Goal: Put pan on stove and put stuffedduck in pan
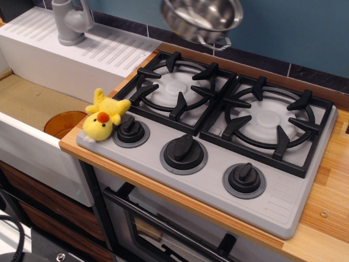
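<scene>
The shiny steel pan [202, 16] hangs tilted in the air at the top edge of the view, above and behind the left burner [177, 87] of the grey stove [283, 202]. One wire loop handle hangs below it. My gripper is above the top edge and out of view. Both burner grates are bare. The yellow stuffedduck [103, 117] lies on the stove's front left corner, next to the left knob [131, 131].
A white sink [32, 103] with a faucet [71, 22] stands to the left, with an orange disc [62, 123] in its basin. Wooden counter [332, 191] borders the stove on the right. A blue wall runs behind.
</scene>
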